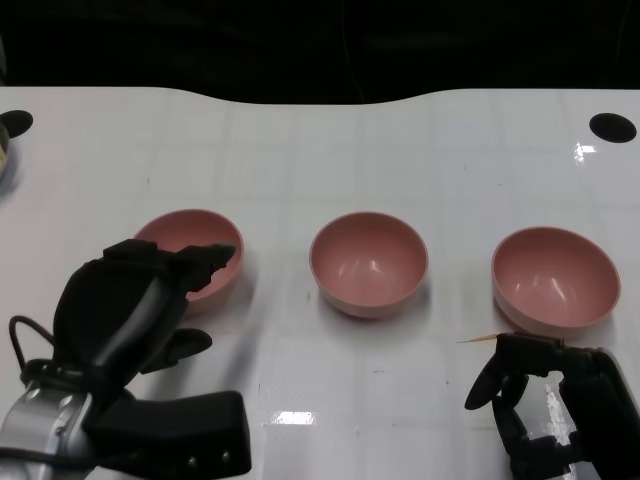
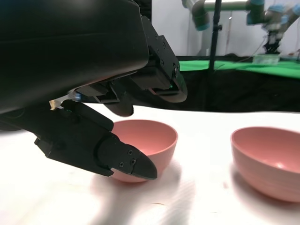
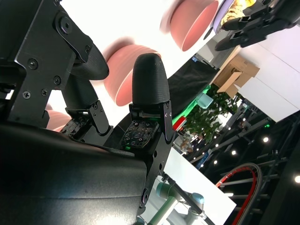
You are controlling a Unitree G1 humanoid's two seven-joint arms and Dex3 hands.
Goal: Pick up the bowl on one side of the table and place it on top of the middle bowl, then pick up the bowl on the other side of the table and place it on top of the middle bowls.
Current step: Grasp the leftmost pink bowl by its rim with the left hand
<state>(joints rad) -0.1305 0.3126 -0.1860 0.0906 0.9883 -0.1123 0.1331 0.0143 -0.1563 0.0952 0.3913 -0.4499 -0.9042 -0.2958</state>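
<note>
Three pink bowls stand in a row on the white table [image 1: 300, 150]: the left bowl [image 1: 190, 252], the middle bowl [image 1: 368, 263] and the right bowl [image 1: 555, 280]. My left hand [image 1: 140, 300] reaches over the near rim of the left bowl [image 2: 152, 143], with its fingers [image 2: 122, 159] spread and nothing held. The middle bowl [image 2: 269, 159] stands between the other two. My right hand [image 1: 550, 410] hovers just in front of the right bowl, fingers [image 3: 147, 84] apart and empty. The right wrist view shows two of the bowls [image 3: 124, 70] [image 3: 192, 23] beyond that hand.
Black round holes sit in the table at the far right [image 1: 612, 127] and far left [image 1: 15, 123]. Part of a dish [image 1: 4, 155] shows at the left edge. Behind the table's curved far edge it is dark.
</note>
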